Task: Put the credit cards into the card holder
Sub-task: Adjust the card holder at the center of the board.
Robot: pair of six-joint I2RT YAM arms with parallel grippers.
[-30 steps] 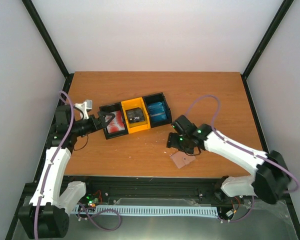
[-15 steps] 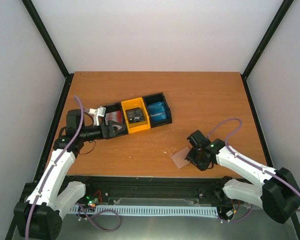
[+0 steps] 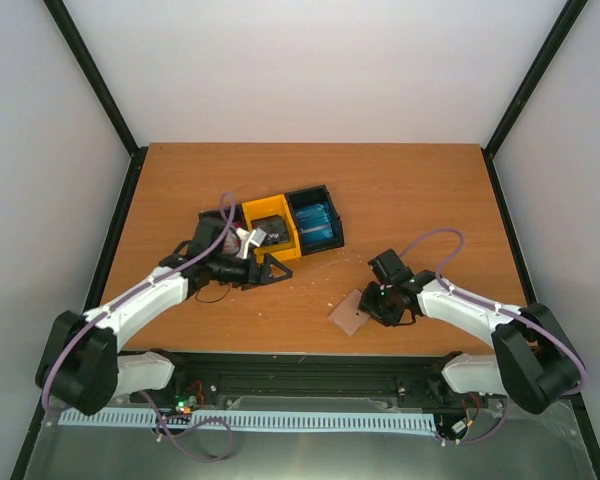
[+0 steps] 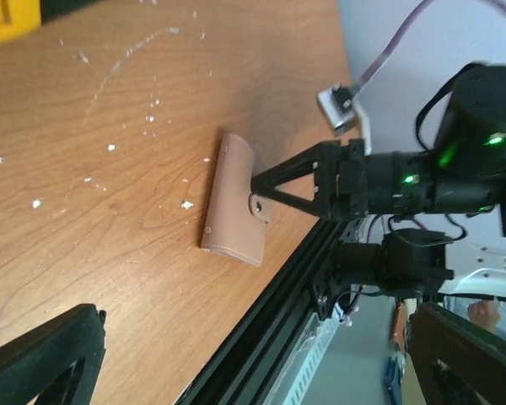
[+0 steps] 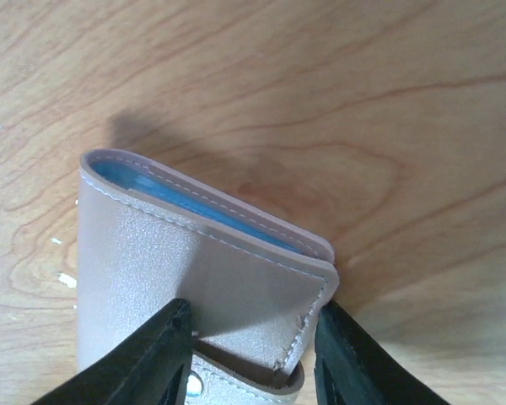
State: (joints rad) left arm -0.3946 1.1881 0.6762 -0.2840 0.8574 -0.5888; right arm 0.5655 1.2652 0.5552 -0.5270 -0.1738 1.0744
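Note:
The tan-pink card holder [image 3: 347, 314] lies folded near the table's front edge, with a light blue card edge [image 5: 194, 202] showing inside it. My right gripper [image 3: 368, 299] is closing on the holder's top flap [image 5: 236, 278], one finger on each side. The holder also shows in the left wrist view [image 4: 234, 207], with the right gripper's fingers [image 4: 291, 180] on it. My left gripper [image 3: 272, 268] is open and empty just in front of the tray, its jaws wide apart [image 4: 257, 325]. Black cards [image 3: 270, 232] and blue cards [image 3: 315, 222] lie in the bins. Red cards are hidden by my left arm.
The black-yellow-black three-bin tray [image 3: 302, 192] stands mid-table; its yellow corner shows in the left wrist view [image 4: 8, 15]. Small white crumbs [image 4: 110, 80] are scattered on the wood. The black rail [image 3: 310, 358] runs along the front edge, right by the holder.
My left arm has swung right from the tray's left bin to in front of the yellow bin. My right gripper has closed in on the card holder, which has slid a little to the left.

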